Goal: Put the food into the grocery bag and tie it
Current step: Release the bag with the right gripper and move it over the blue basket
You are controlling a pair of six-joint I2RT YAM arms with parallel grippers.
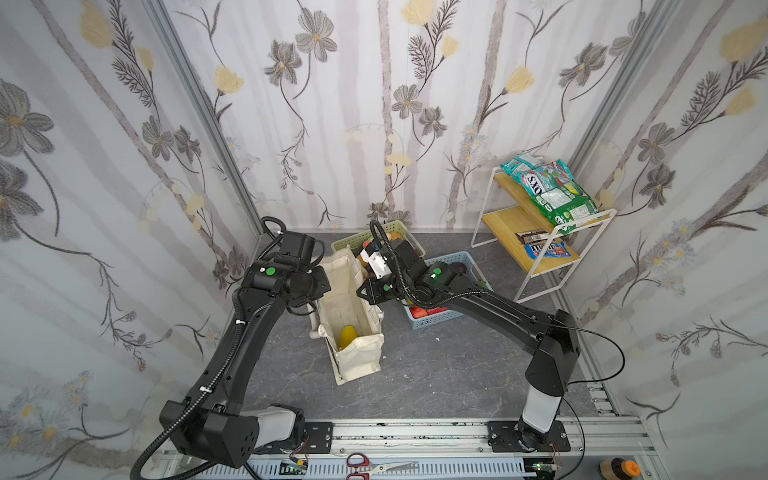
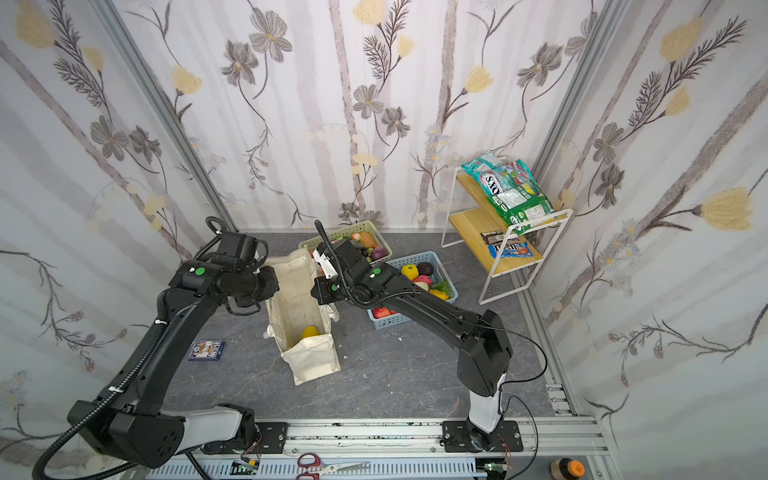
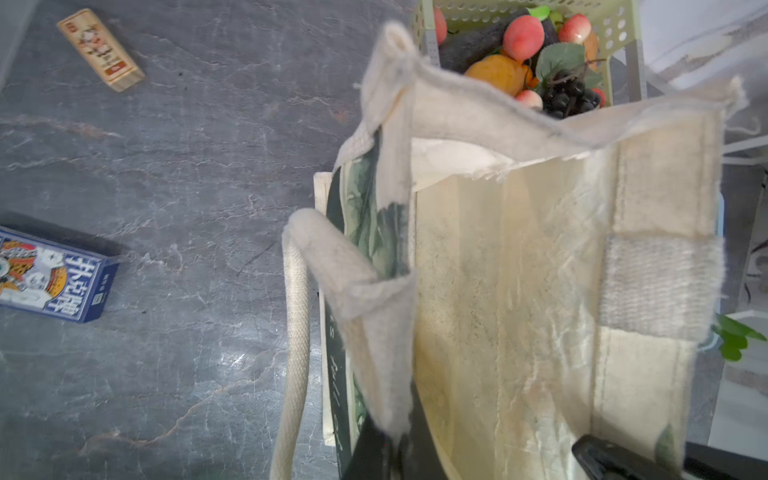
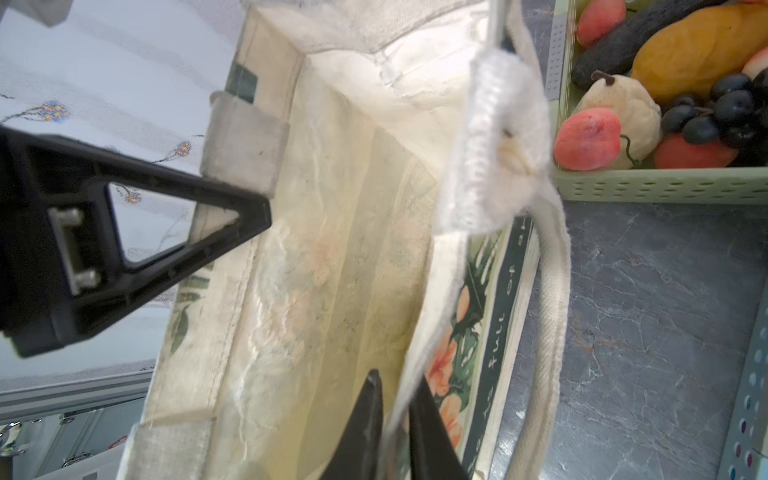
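Risk: rim slip. My left gripper [image 3: 392, 440] pinches one rim & right gripper [image 4: 395, 419] opens around opposite rim of tall cream canvas grocery bag [image 1: 357, 361], ctr frame in both top views, w/ one glossy yellow toy fruit [image 1: 348, 336] inside. Uneven pull could free fabric; mouth collapses, bag tips.

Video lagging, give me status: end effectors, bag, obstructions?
Left end effector shut on grocery bag rim. Right end effector straddles opposite rim, grip unclear. One yellow fruit inside; rest in green basket and blue basket. Mouth unobstructed.

Cream bag [image 1: 358, 360] stands upright, mouth open, a yellow fruit [image 1: 348, 336] at its bottom; other food [image 2: 409, 272] fills the green basket [image 2: 353, 228] and blue basket [image 2: 390, 320].
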